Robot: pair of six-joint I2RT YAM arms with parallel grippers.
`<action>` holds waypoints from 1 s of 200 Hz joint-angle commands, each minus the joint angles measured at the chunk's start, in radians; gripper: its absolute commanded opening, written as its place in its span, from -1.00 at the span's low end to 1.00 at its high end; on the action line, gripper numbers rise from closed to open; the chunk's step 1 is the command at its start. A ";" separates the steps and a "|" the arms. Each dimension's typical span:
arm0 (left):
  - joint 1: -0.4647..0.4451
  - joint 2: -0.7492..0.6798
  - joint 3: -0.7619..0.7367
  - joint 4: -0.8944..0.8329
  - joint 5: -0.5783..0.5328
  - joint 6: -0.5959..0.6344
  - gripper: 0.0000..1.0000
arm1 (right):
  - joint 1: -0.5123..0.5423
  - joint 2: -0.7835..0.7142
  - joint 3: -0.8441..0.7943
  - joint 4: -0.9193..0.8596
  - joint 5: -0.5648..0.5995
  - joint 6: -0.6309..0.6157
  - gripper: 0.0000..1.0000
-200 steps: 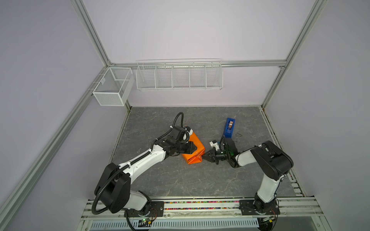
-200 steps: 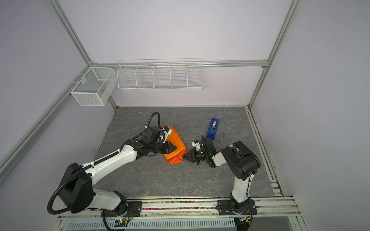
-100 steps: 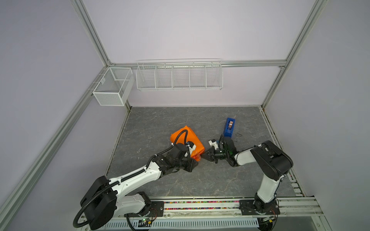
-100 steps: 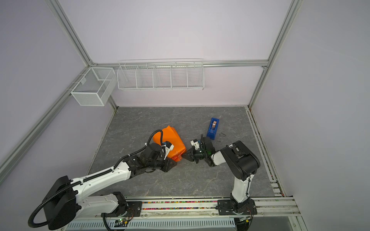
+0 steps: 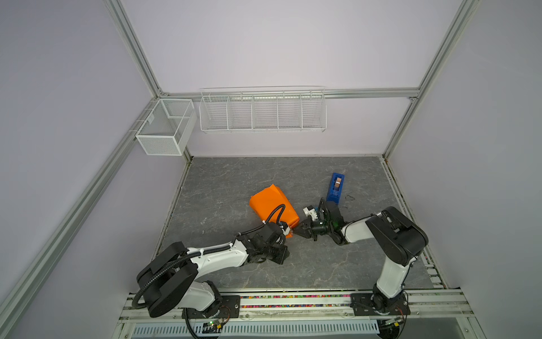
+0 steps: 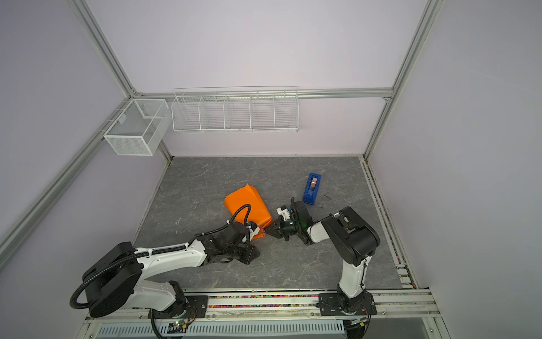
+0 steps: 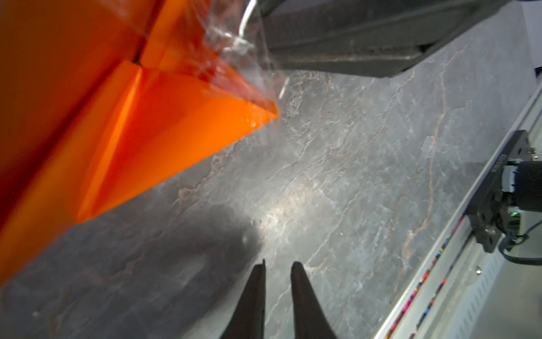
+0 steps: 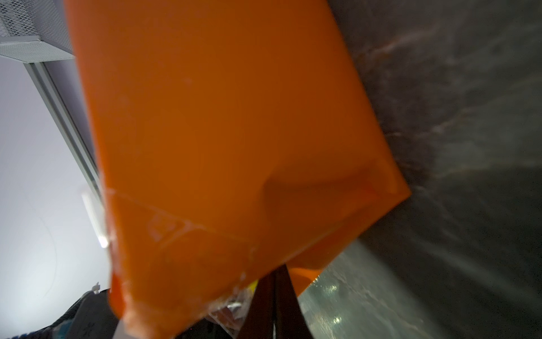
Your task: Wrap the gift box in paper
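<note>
Mid-frame, the taped corner of the paper [image 5: 264, 202] is best pressed flat by the clenched right claw [image 5: 297, 232]; the slightly parted, empty left claw [image 7: 279, 264] is best held clear.

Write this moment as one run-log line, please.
paper: folded into parcel, on table | left gripper: slightly open, empty, clear of paper | right gripper: shut, tips at paper's near corner

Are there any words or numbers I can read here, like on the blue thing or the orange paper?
No text here can be read.
Black block by the rail, in the left wrist view: a strip of tiny white print, too blurred to read.
Blue tape dispenser: no letters show; too small to tell.
Orange paper: plain, no writing.
</note>
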 commanded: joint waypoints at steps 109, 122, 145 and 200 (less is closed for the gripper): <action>0.068 0.021 0.051 0.012 -0.326 -0.062 -0.16 | 0.034 -0.003 0.028 0.009 0.022 0.020 -0.86; 0.086 0.017 0.043 0.023 -0.325 -0.074 -0.16 | 0.035 -0.011 0.030 0.000 0.022 0.017 -0.86; 0.101 0.007 0.038 0.026 -0.336 -0.088 -0.15 | 0.035 -0.022 0.041 -0.034 0.021 -0.003 -0.86; 0.113 0.014 0.042 0.027 -0.352 -0.113 -0.12 | 0.040 -0.056 0.074 -0.140 0.042 -0.058 -0.82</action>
